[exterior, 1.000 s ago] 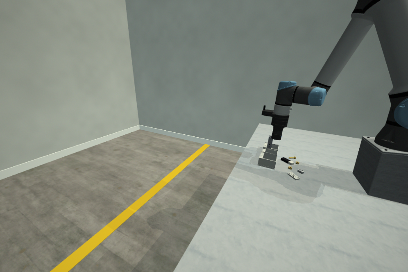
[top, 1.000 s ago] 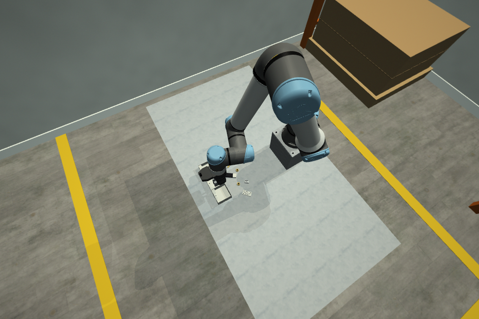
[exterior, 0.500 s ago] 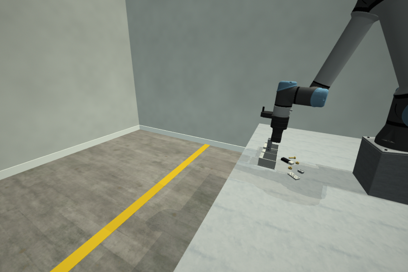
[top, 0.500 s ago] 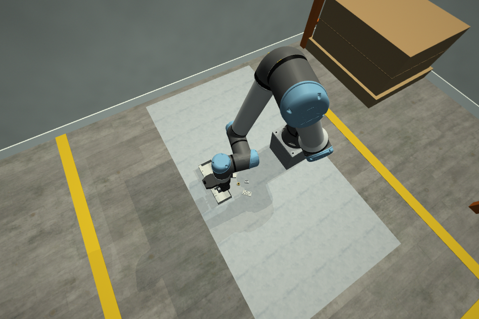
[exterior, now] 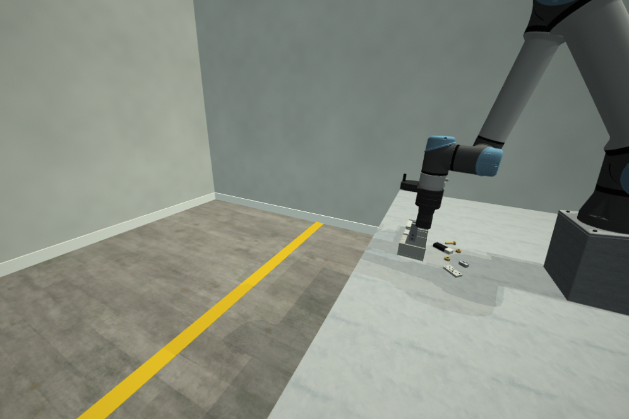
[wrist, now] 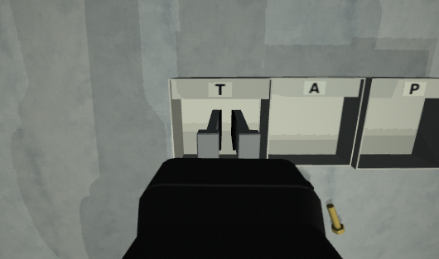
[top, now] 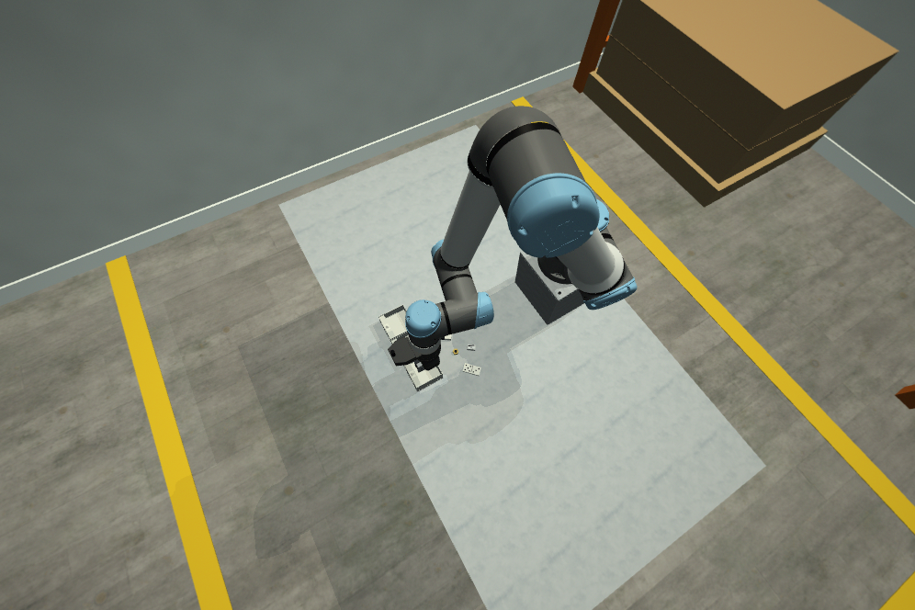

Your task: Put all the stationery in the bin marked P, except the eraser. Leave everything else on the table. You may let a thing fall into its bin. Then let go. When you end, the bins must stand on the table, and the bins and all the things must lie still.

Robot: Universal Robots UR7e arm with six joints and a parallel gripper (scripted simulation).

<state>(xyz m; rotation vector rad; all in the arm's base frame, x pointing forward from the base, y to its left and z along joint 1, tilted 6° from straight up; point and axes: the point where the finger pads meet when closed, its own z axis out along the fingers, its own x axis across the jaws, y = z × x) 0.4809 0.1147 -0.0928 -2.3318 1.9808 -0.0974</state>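
Three joined open bins marked T (wrist: 176, 121), A (wrist: 313, 88) and P (wrist: 414, 88) stand in a row on the table; they also show in the exterior and top views (exterior: 410, 250) (top: 394, 321). All three look empty. My gripper (wrist: 226, 122) (exterior: 420, 228) points straight down over bin T, its fingers nearly together with only a narrow gap, and I see nothing between them. A small black and white block (exterior: 442, 246) lies on the table right of the bins. I cannot tell from here which small thing is stationery.
A brass bolt (wrist: 335, 220) (exterior: 449, 242) lies by the bins. Two brass nuts (exterior: 458, 250) (exterior: 446, 257), a small grey piece (exterior: 463, 264) (top: 470, 347) and a domino (exterior: 453, 271) (top: 471, 368) lie nearby. The robot base (exterior: 592, 266) stands to the right. The table edge runs just left of the bins.
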